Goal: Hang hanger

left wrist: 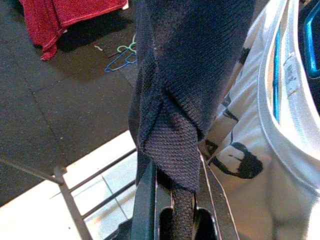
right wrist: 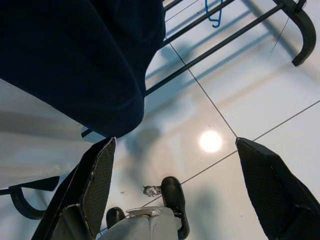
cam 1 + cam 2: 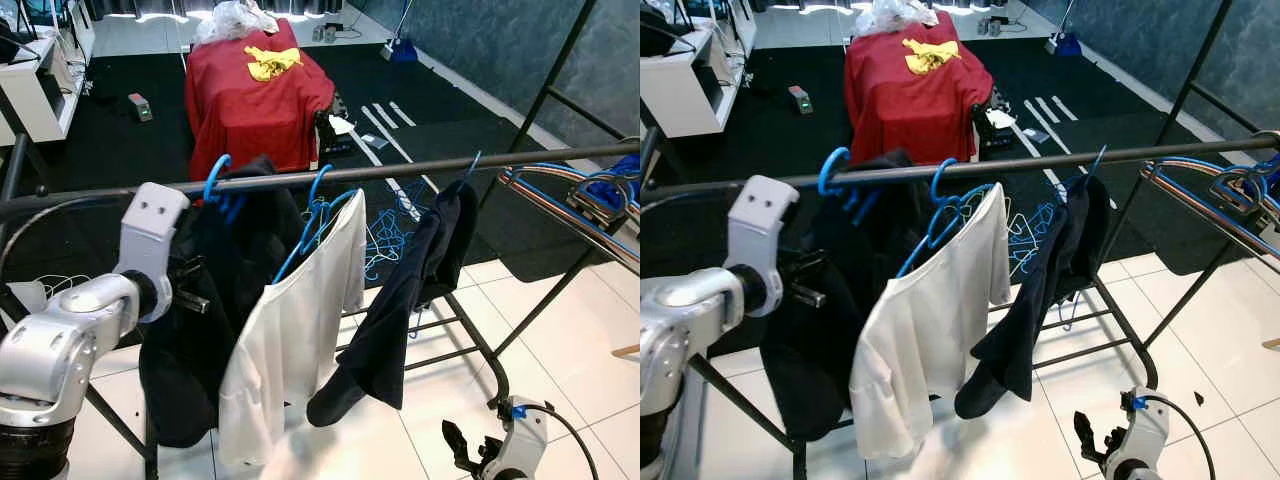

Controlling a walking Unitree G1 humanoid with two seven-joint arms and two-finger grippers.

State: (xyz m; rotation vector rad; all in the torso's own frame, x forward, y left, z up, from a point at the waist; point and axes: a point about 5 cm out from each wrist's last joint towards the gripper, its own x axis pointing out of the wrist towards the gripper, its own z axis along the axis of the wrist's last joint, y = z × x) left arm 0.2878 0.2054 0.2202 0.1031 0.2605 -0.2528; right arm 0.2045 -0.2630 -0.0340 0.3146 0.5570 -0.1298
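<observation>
Clothes rail (image 3: 400, 170) carrying three garments on blue hangers: a dark garment (image 3: 215, 330), a white shirt (image 3: 295, 340) and a navy garment (image 3: 400, 310). Left gripper (image 1: 175, 210), raised at the rail, has its two black fingers (image 1: 145, 200) nearly closed on a fold of the dark knit garment, which hangs straight above and between them; the white shirt lies just beside the fingers on one side. The hanger (image 3: 215, 180) of the gripped garment has its hook over the rail. Right gripper (image 2: 175, 165) hangs low near the floor, its two fingers (image 2: 95, 185) spread wide with nothing between them; white floor tiles (image 2: 240, 100) lie beyond, and the navy garment's hem hangs past the fingertips. Behind the rail stands one red-draped object (image 3: 255, 100).
</observation>
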